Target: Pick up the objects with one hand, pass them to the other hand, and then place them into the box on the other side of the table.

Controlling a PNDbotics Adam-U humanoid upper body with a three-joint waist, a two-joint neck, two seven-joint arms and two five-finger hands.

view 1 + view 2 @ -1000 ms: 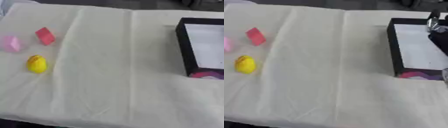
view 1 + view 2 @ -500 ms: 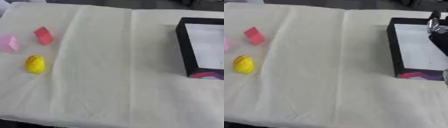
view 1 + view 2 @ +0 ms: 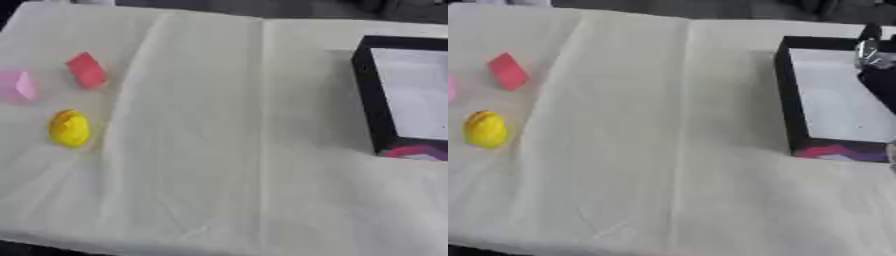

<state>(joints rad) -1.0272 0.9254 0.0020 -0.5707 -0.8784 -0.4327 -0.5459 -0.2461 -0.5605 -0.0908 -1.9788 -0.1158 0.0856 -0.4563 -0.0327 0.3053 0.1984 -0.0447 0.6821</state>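
Observation:
A red block [image 3: 87, 70], a pink block [image 3: 17, 86] and a yellow rounded object [image 3: 68, 128] lie close together at the left of the cloth-covered table [image 3: 227, 150]. At the right side stands a black box [image 3: 787, 95] with a white inside [image 3: 837, 105] and a pink and purple patch on its front wall. A black and silver part of my right hand [image 3: 873, 60] hangs over the box at the right edge of the right eye view, most of it cut off. My left hand shows in neither view.
The cream cloth has long folds running from back to front through the middle [image 3: 261, 125]. The table's front edge [image 3: 553, 247] runs along the bottom, and dark floor shows beyond the far edge.

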